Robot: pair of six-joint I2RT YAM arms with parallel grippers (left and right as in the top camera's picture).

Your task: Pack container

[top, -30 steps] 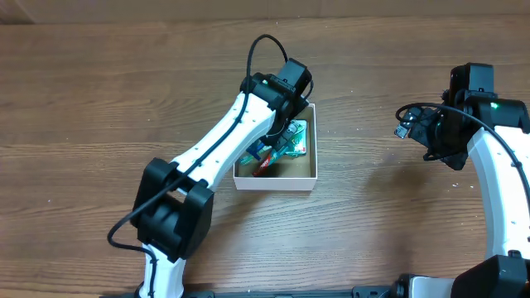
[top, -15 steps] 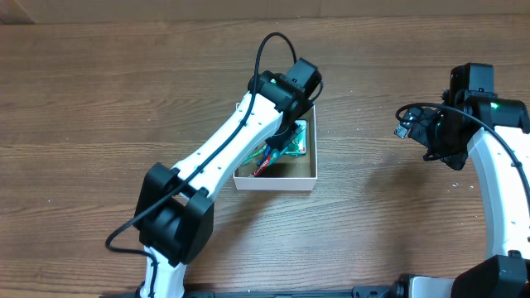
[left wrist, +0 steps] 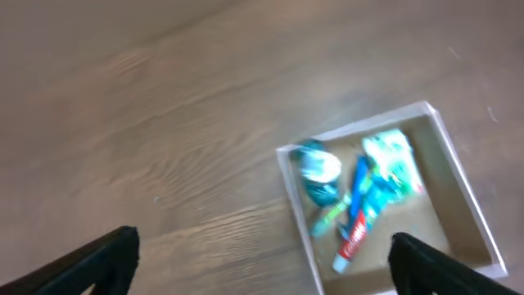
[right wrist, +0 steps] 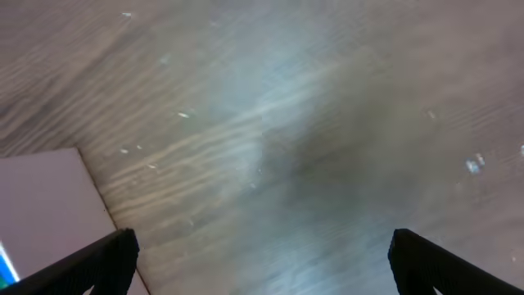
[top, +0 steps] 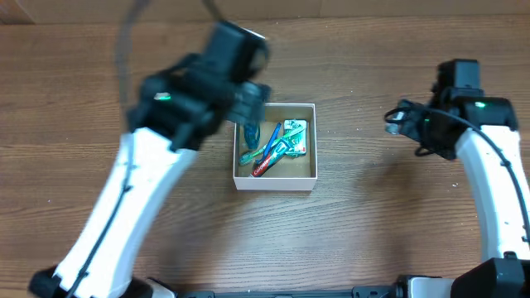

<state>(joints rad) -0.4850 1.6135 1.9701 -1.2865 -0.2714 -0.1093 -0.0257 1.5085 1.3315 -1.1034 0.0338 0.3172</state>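
Observation:
The container (top: 275,183), a white-walled shallow box with a brown inside, sits mid-table. In it lie a red-and-white toothpaste tube (top: 263,167), a teal item (top: 251,132), a green packet (top: 296,136) and a blue toothbrush (top: 273,142). My left gripper (top: 251,101) hangs high above the box's left rim, blurred, open and empty. In the left wrist view the container (left wrist: 356,129) lies below and to the right of the left gripper (left wrist: 262,270), and the tube (left wrist: 350,242) shows inside. My right gripper (top: 399,124) is open over bare wood right of the box.
Brown wooden tabletop (top: 373,232) runs all round the box. The right wrist view shows blurred wood beneath the open right gripper (right wrist: 262,262), with a pale container wall (right wrist: 41,205) at the lower left edge.
My left gripper opened, lifted out of the container and swung up and left; the teal item now lies in the box. The right arm shifted slightly left.

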